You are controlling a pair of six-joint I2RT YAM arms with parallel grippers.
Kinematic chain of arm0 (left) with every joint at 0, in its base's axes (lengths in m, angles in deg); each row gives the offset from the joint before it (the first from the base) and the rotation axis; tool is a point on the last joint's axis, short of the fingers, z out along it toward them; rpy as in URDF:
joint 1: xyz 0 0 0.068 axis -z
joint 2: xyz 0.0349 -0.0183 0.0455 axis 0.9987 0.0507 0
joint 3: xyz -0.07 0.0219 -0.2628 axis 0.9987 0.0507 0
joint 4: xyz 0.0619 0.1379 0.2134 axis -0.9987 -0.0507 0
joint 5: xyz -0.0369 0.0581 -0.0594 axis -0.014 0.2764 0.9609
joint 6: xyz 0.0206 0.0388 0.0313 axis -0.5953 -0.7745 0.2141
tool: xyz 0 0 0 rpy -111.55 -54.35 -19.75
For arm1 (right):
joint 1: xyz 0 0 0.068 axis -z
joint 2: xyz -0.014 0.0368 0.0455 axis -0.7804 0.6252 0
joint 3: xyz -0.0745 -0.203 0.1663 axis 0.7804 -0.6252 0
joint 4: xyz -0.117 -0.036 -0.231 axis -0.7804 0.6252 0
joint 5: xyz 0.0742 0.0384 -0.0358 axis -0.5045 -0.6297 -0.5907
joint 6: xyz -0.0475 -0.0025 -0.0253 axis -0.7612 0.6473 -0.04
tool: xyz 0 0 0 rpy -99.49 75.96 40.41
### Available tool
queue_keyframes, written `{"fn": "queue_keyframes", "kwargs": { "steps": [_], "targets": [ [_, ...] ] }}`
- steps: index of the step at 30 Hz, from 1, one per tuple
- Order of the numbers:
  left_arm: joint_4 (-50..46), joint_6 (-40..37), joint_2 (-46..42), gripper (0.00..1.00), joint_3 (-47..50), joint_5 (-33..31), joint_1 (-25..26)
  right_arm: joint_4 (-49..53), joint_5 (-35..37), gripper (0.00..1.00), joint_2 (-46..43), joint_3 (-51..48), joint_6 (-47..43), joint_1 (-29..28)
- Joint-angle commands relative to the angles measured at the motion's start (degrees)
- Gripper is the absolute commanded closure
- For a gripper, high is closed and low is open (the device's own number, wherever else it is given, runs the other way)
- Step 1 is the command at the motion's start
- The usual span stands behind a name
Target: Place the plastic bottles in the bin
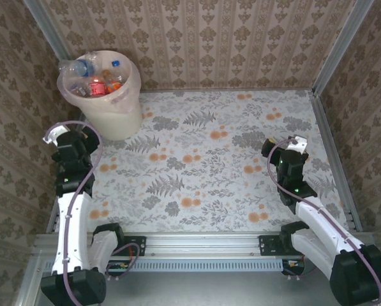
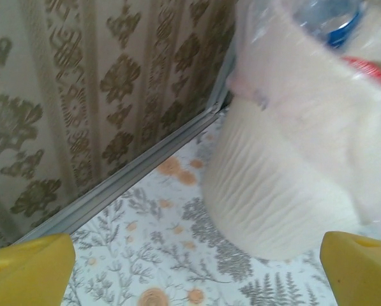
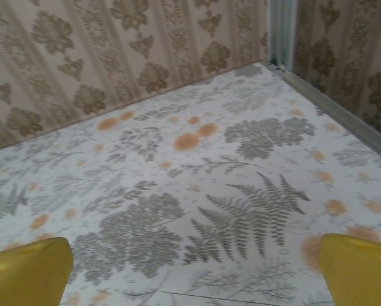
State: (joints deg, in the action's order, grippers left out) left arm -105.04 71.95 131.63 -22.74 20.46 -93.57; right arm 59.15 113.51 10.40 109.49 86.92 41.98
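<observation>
The cream bin (image 1: 118, 118) stands in the far left corner of the table, lined with a translucent bag. Several plastic bottles (image 1: 98, 79) with red, orange and blue labels fill it to the rim. My left gripper (image 1: 73, 138) hovers just in front of and left of the bin, open and holding nothing. In the left wrist view its yellow fingertips (image 2: 28, 270) frame the bin's ribbed wall (image 2: 279, 191), and a blue-labelled bottle (image 2: 342, 27) shows through the bag. My right gripper (image 1: 287, 148) hangs open over the right side of the table, its fingertips (image 3: 359, 268) wide apart above bare cloth.
A floral cloth (image 1: 209, 159) covers the table. Patterned walls close in the back and both sides, with metal corner rails (image 1: 334, 51). A rail (image 2: 133, 172) runs along the wall base close to the bin's left side.
</observation>
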Motion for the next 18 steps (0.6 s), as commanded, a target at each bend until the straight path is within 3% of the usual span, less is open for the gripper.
{"fn": "queue_keyframes", "kwargs": {
  "steps": [1,4,11,15,18],
  "targets": [
    [5.62,-0.52,1.07,0.0,4.51,-5.54,-0.46,-1.57,-0.69,0.0,1.26,-1.23,-2.8,3.12],
    [10.29,-1.39,3.32,0.0,9.29,-6.81,-0.78,-4.98,-2.21,0.0,4.52,-1.79,-5.86,5.17],
    [20.69,-7.66,11.38,0.0,15.22,-3.18,-1.08,-14.07,-10.05,0.0,18.85,0.83,-13.96,8.08],
    [36.08,-14.38,16.53,0.0,20.15,0.85,-0.17,-25.6,-16.76,0.0,26.4,0.79,-15.65,9.32],
    [42.35,-16.51,19.58,0.0,21.58,3.64,0.37,-29.53,-21.61,0.0,29.76,1.66,-14.41,10.46]
  ]
}}
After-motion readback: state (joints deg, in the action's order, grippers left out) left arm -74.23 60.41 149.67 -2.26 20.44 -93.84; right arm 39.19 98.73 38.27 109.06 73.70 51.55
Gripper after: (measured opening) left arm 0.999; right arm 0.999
